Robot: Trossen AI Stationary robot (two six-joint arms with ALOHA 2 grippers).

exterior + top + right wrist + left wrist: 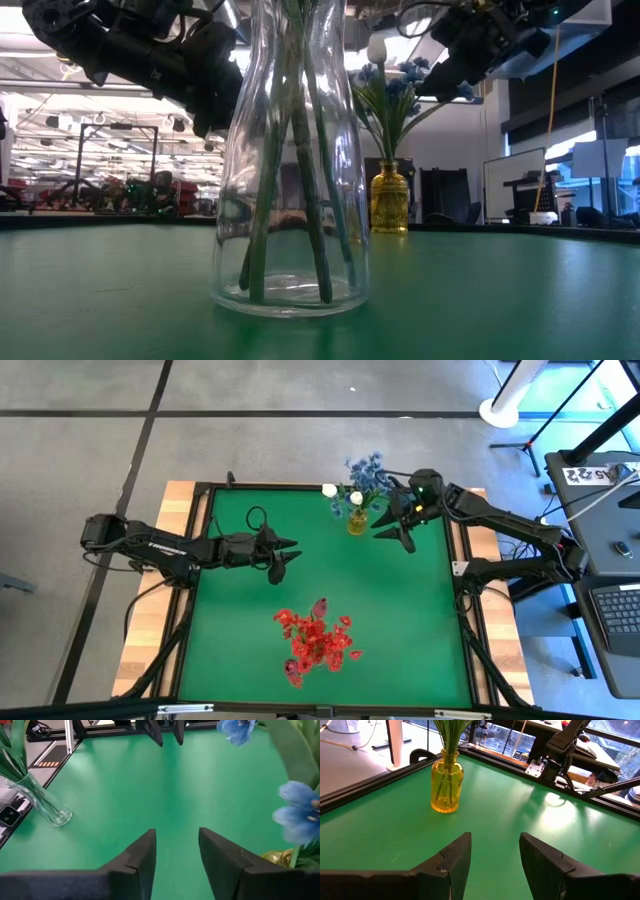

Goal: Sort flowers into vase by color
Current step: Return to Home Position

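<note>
Green-topped bench is seen on a grey tiled floor, and a lit hall is seen behind it in the low view. Red flowers are held in the transparent vase, which is stood mid-bench on the side nearest the low camera. A darker bud is seen at the cluster's edge. Blue flowers and white buds are held in the yellow vase, which is stood near the far edge, well apart from the transparent one.

Left gripper is held above the bench, left of centre and apart from both vases. Its fingers are spread and nothing is held between them. Right gripper is raised just beside the yellow vase, on its right. Its fingers are likewise spread and empty, with the blue blooms seen close by in the right wrist view.
</note>
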